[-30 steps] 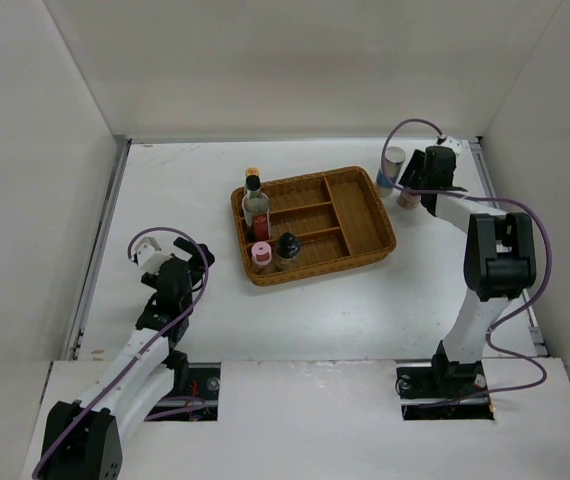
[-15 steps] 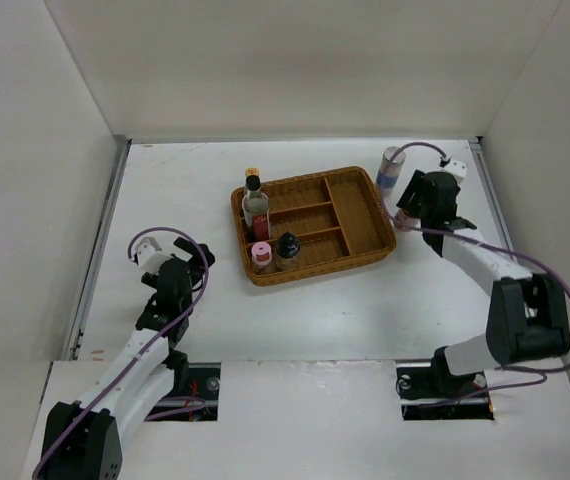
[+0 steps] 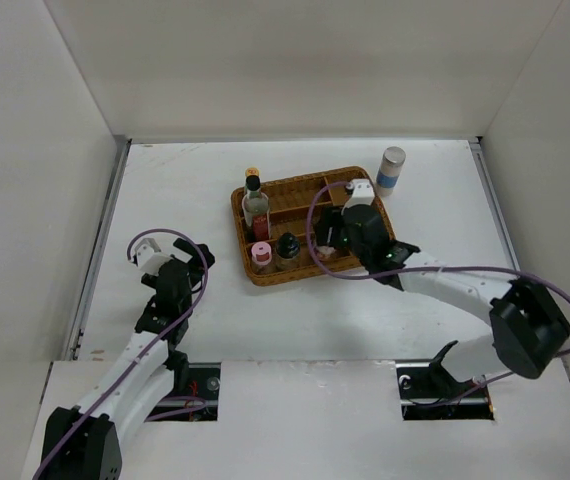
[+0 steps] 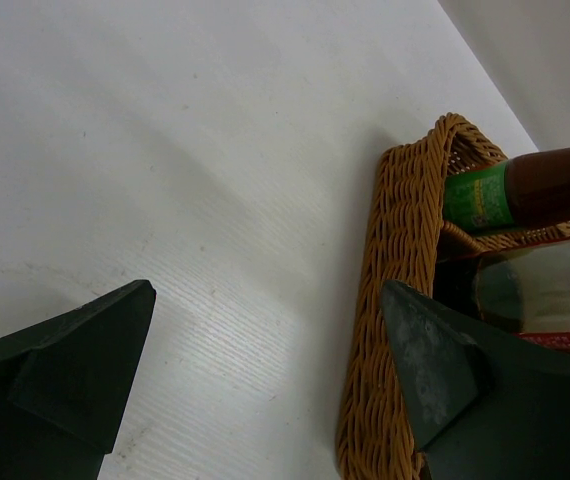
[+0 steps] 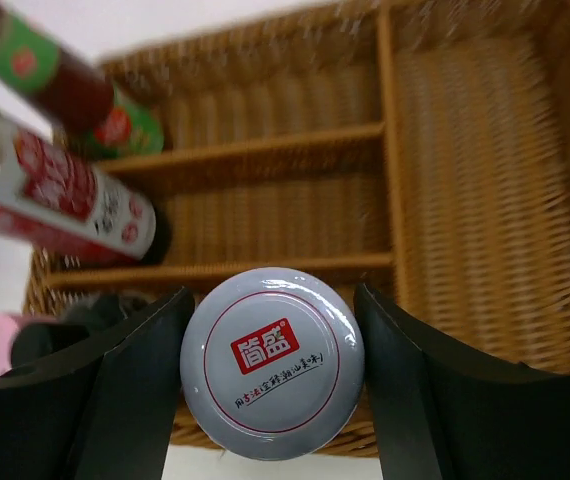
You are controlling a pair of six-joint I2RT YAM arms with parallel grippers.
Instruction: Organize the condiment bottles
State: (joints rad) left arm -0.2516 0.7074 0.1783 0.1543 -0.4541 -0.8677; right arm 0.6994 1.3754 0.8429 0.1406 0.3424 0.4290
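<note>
The right gripper (image 3: pixel 335 238) has swung in from the table's far right and now hangs over the near side of the wicker tray (image 3: pixel 377 208). Its fingers (image 5: pixel 135 385) are closed against both sides of the squat pale-lidded jar (image 5: pixel 272 355), whose lid carries a red logo. The jar sits above the tray's near row, just right of the small dark black-capped bottle (image 3: pixel 287 247). Whether its base has reached the wicker cannot be told from these views.

That puts a fifth container at the tray, judging by how things lie. The tall clear black-capped bottle (image 3: pixel 255 207), the yellow-capped red-green bottle (image 3: pixel 252 174) and the small pink-capped bottle (image 3: pixel 261 254) already stand along the left end. Only the silver-lidded blue-label jar (image 3: pixel 392 167) is outside, on the table beyond the tray's far right corner.

A second ago the right arm reached out beside that silver-lidded jar, with the squat jar at its fingers. Half a second ago it was pulling back toward the tray's right rim. The silver-lidded jar has not shifted, and the bottles in the tray stand as they did.

The left gripper (image 3: pixel 172 268) stays where it was, left of the tray, its fingers (image 4: pixel 75 370) spread wide with nothing between them
</note>
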